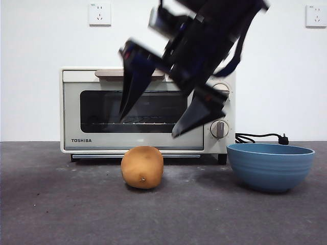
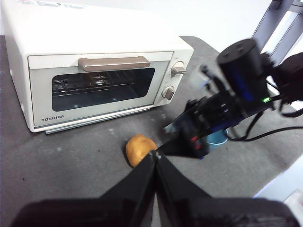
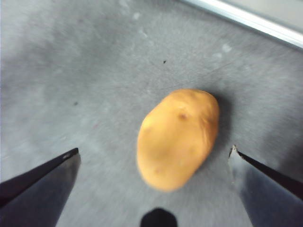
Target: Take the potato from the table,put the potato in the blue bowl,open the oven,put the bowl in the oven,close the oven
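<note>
The potato point(image 1: 142, 167) lies on the dark grey counter point(image 1: 61, 204), in front of the closed oven point(image 1: 145, 109) and clear of its door. The blue bowl point(image 1: 270, 166) stands on the counter to one side of the potato, well apart from it, with nothing visible inside.

The right hand point(image 1: 150, 125) hangs above the potato with its jaws spread wide, grasping nothing. In the right wrist view the potato point(image 3: 178, 137) sits between the two jaw tips, touching neither.

The left hand point(image 2: 155, 154) is held back from the work with its jaws pressed together, grasping nothing. Its view shows the oven point(image 2: 102, 75), the potato point(image 2: 140, 149) and the other arm above it.
</note>
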Tool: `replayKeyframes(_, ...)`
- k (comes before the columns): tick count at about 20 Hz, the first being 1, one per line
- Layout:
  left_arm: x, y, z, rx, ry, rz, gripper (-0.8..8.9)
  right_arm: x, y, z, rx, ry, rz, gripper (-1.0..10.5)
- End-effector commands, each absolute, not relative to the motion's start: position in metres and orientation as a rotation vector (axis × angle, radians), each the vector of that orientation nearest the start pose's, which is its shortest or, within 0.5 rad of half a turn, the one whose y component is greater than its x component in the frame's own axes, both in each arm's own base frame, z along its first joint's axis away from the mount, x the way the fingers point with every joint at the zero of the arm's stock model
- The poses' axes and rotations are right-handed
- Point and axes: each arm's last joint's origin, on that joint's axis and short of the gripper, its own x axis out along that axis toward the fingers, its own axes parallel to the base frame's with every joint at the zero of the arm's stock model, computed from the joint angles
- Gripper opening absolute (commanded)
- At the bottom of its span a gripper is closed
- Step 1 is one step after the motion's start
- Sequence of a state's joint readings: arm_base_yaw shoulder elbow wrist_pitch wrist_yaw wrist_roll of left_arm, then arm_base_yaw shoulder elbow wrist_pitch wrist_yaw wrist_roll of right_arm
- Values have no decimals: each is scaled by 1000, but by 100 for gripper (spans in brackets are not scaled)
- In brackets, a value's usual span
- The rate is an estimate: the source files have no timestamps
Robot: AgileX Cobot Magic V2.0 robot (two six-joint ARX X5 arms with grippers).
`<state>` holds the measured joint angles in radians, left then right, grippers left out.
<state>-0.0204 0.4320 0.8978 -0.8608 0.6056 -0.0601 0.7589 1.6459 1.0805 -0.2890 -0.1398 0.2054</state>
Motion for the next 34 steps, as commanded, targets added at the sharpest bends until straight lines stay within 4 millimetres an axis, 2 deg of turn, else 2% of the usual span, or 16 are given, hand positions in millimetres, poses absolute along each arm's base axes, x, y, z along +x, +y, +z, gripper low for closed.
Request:
replayKeyframes(1, 56, -18, 343, -158, 391, -611, -8, 250, 246, 199, -86, 930, 723, 661)
replayKeyframes(5, 56, -18, 343, -158, 390, -611, -8, 255, 255, 174, -95, 971, 694, 659)
replayKeyframes(8, 56, -18, 343, -158, 390, -611, -8, 258, 257, 163, -87, 990, 681, 627)
replayKeyframes(10, 56, -18, 343, -158, 390, -611, -8, 258, 257, 163, -84, 989, 681, 408)
replayKeyframes(12, 56, -18, 343, -158, 390, -612, -8, 259, 258, 163, -81, 987, 687, 117)
replayKeyframes(14, 56, -18, 343, -157, 390, -614, -8, 259, 257, 163, -81, 987, 687, -15)
replayKeyframes(17, 56, -18, 343, -157, 391, -615, -8, 259, 257, 166, -77, 976, 690, -12)
replayKeyframes(20, 56, -18, 343, -157, 390, -615, -8, 252, 250, 195, -77, 921, 705, -12)
replayKeyframes(23, 56, -18, 343, -157, 390, -615, -8, 238, 230, 236, -126, 848, 687, -12)
replayKeyframes(27, 56, -18, 343, -157, 390, -615, -8, 218, 183, 279, -229, 809, 559, -13)
replayKeyframes(30, 56, -18, 343, -157, 390, -615, -8, 214, 146, 289, -250, 873, 464, -13)
replayKeyframes(34, 56, -18, 343, -157, 390, -615, -8, 224, 118, 278, -235, 939, 385, -13)
